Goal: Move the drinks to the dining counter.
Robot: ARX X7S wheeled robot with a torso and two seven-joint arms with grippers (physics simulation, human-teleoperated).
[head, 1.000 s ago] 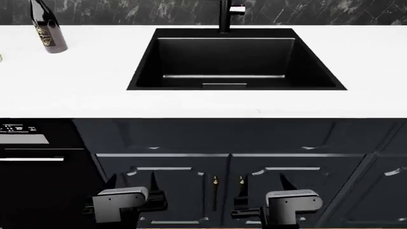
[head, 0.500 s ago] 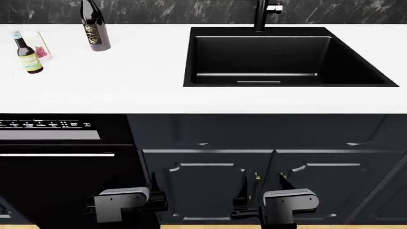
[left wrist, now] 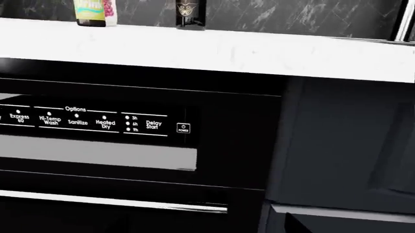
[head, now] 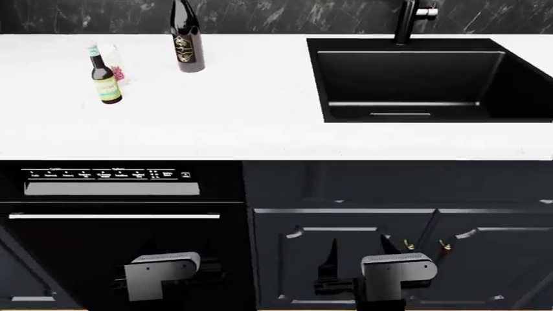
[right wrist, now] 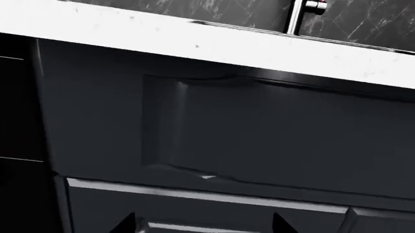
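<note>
The drinks are seen at the upper left of the head view, standing on the white stone bench (head: 259, 123): a tall dark wine bottle with a black-gold label (head: 186, 40), a small dark bottle with a yellow-green label (head: 105, 76), and a small white carton (head: 115, 63) partly hidden just behind it. Over the last second the view has been shifted, so that the black sink (head: 432, 78) has slid to the upper right and all three drinks have been brought into frame. The drinks are judged not yet reachable. The left gripper (head: 164, 275) and right gripper (head: 380, 275) are held low before the dark cabinets (head: 363, 259); the jaws' opening cannot be told.
</note>
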